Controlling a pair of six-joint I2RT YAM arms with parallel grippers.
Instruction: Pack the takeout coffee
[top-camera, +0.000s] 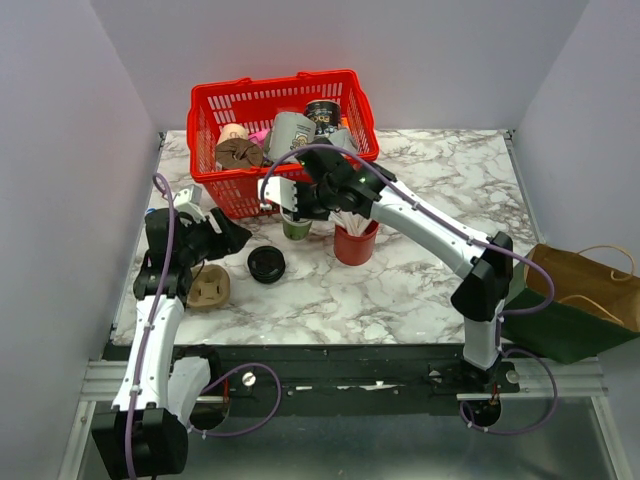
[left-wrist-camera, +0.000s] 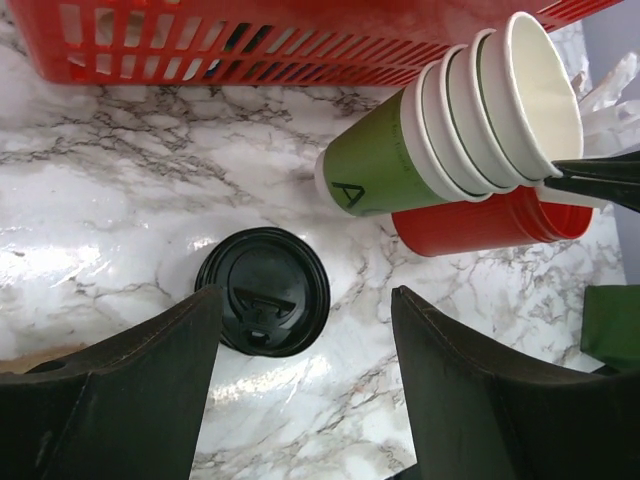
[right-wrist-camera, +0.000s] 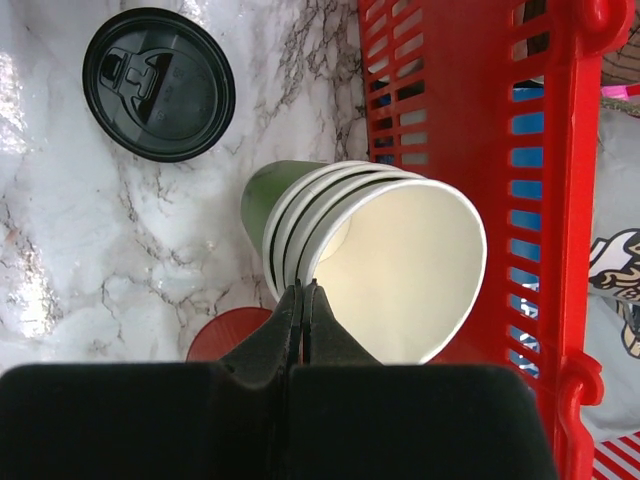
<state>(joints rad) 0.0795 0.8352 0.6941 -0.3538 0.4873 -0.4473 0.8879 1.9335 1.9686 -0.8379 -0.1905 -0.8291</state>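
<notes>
No lidded cup shows; a round black lid (top-camera: 266, 264) lies alone on the marble, also in the left wrist view (left-wrist-camera: 263, 291) and the right wrist view (right-wrist-camera: 158, 83). A stack of lidless olive-green cups (top-camera: 295, 226) leans tilted in front of the basket. My right gripper (top-camera: 290, 207) is shut on the stack's rim (right-wrist-camera: 301, 287), pinching the wall of the top cup (right-wrist-camera: 400, 265). The stack also shows in the left wrist view (left-wrist-camera: 440, 130). My left gripper (top-camera: 235, 238) is open and empty, well above the table just beside the lid (left-wrist-camera: 307, 295).
A red basket (top-camera: 270, 100) of cups and packets stands at the back. A red cup of white sticks (top-camera: 355, 243) stands right of the stack. A brown cup carrier (top-camera: 209, 288) lies at the left. A brown paper bag (top-camera: 585, 285) sits off the table's right edge.
</notes>
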